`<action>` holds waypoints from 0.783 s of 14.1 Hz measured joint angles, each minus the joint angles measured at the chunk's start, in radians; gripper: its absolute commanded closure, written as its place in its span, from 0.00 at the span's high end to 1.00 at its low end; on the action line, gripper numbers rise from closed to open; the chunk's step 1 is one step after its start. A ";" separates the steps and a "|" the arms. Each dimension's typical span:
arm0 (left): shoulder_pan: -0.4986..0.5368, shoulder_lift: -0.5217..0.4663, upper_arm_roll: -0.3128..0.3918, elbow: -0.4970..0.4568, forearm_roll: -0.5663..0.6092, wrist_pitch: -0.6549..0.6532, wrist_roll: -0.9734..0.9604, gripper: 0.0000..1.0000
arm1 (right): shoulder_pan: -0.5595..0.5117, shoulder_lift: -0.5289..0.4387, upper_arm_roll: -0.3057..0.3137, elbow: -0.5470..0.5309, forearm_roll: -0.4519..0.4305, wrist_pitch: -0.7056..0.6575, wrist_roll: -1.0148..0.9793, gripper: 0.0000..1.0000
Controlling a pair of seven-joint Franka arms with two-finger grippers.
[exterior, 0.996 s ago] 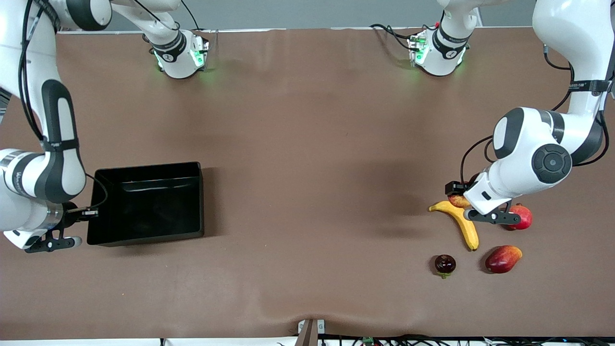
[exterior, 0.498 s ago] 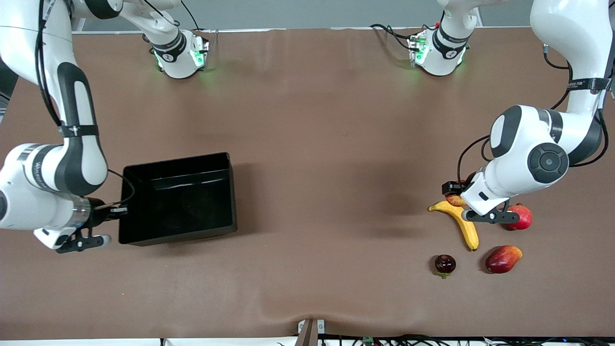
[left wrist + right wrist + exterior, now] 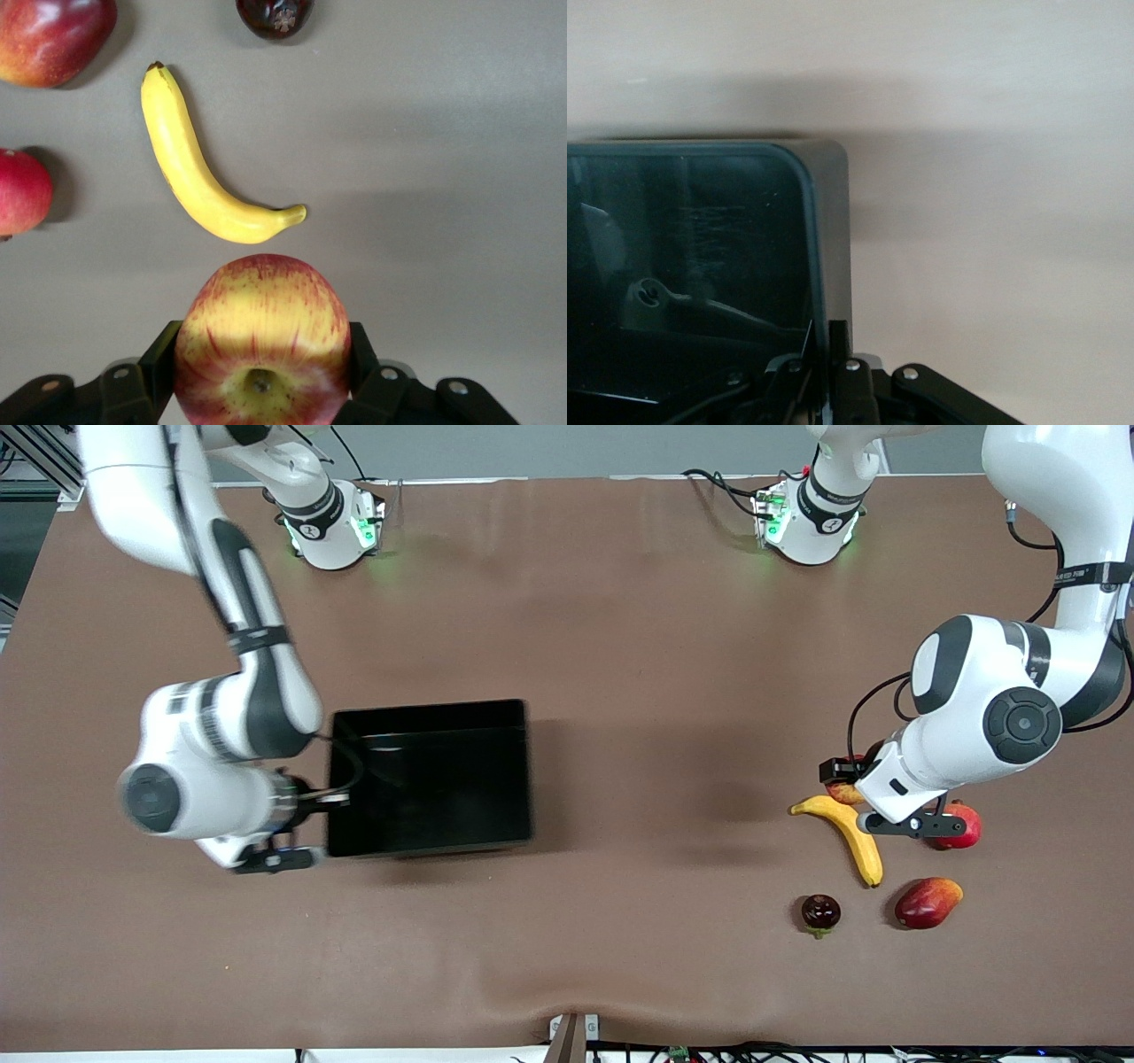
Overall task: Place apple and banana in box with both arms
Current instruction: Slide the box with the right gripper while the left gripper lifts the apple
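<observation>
Apple (image 3: pixel 260 341) clamped between the left gripper's (image 3: pixel 261 376) fingers (image 3: pixel 159 359), up off the table toward the left arm's end, just over the banana's top tip. Banana (image 3: pixel 852 835) lying flat on the brown table (image 3: pixel 620 646), curving down toward the front camera, untouched. Black box (image 3: pixel 431 777) sitting nearer the right arm's end, nothing in it, right gripper (image 3: pixel 829 350) pinched tight on its short wall there. Around the banana: a plain red fruit (image 3: pixel 964 825) just beside it under the left wrist, a red-orange mango (image 3: pixel 927 902) and a dark round fruit (image 3: pixel 820 912) nearer the front camera.
</observation>
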 measured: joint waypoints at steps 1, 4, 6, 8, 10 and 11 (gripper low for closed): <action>-0.003 0.000 -0.003 0.009 0.000 -0.016 -0.017 0.00 | 0.037 0.000 0.000 0.000 0.021 0.012 0.024 0.00; -0.004 -0.002 -0.022 0.024 0.000 -0.030 -0.035 0.00 | 0.120 0.000 -0.002 0.000 0.037 0.040 0.076 0.00; -0.005 -0.003 -0.029 0.027 0.000 -0.032 -0.041 0.00 | 0.169 0.001 -0.003 -0.004 0.039 0.071 0.114 0.00; -0.005 -0.004 -0.031 0.028 0.000 -0.033 -0.048 0.00 | 0.217 0.010 -0.004 -0.012 0.041 0.095 0.160 0.00; -0.010 -0.004 -0.033 0.028 0.000 -0.036 -0.053 0.00 | 0.270 0.034 -0.006 -0.015 0.044 0.115 0.206 0.00; -0.017 -0.003 -0.033 0.027 0.000 -0.037 -0.056 0.00 | 0.300 0.049 -0.012 -0.015 0.051 0.141 0.231 0.00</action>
